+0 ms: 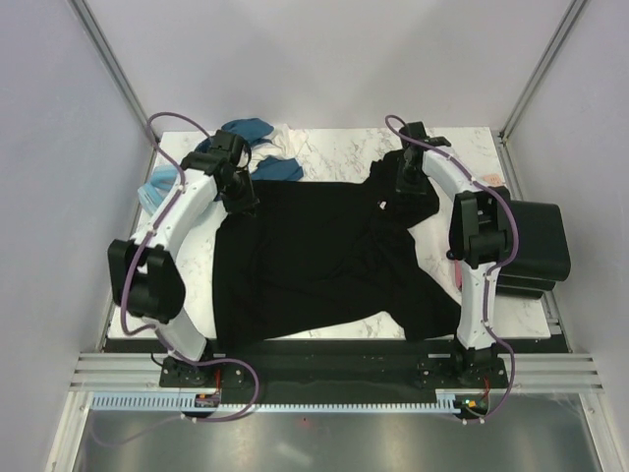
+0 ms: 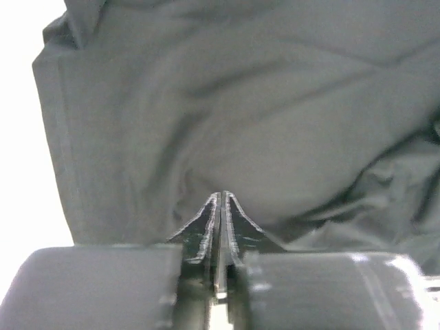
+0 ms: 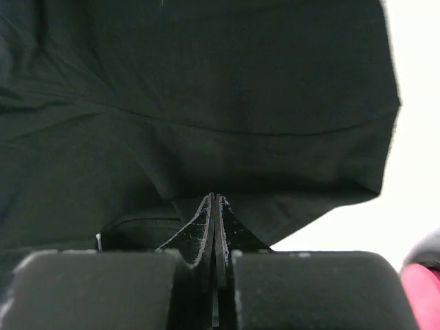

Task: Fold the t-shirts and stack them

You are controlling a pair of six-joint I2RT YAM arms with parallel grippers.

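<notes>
Overhead camera looks down; wrist cameras closely face the black t-shirt [image 1: 314, 256].

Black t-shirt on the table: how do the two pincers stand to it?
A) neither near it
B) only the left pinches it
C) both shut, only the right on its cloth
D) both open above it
C: the left pincer is shut well above, and the right pincer shows closed fingers puckering the black t-shirt at their tips.

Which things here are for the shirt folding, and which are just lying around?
For the job: the wide black cloth t-shirt, pinched by the right gripper; the crumpled teal-blue cloth t-shirts; the stack of folded black cloth.
Just lying about: the small pinkish-beige block; the white marble table top.
</notes>
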